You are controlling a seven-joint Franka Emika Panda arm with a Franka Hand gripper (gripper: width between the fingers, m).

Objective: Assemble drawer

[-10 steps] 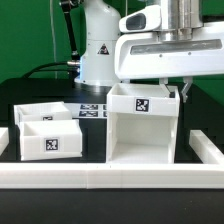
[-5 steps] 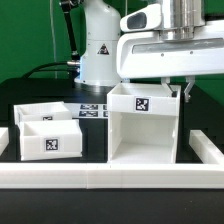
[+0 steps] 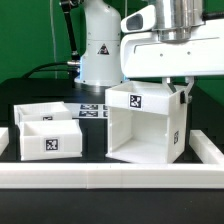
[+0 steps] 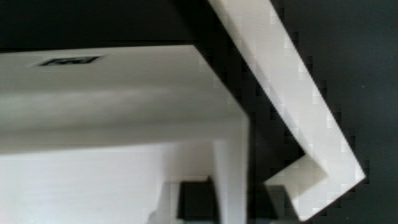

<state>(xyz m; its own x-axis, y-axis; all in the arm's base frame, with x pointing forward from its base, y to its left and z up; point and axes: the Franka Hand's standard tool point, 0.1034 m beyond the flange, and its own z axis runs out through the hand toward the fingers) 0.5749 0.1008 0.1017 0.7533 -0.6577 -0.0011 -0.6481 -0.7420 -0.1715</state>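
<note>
The large white hollow case [image 3: 140,130] stands at the exterior view's right, turned so that its tagged side wall shows. My gripper [image 3: 183,92] comes down onto the top edge of that wall and is shut on it. In the wrist view the thin white case wall [image 4: 226,165] runs between my dark fingers [image 4: 192,200], with my gripper [image 4: 228,202] astride it. Two small shallow trays stand at the left, the near one [image 3: 45,142] with its tag facing front and the other [image 3: 38,108] behind it.
A long low white rail [image 3: 110,178] runs along the front, with ends at both sides; it also shows in the wrist view [image 4: 285,90]. The marker board [image 3: 92,108] lies between the trays and the case. The robot base [image 3: 98,50] rises behind.
The case has swung round under my gripper: its tagged side wall now shows and its front edge sits slanted. My arm has shifted a little to the exterior view's right.
</note>
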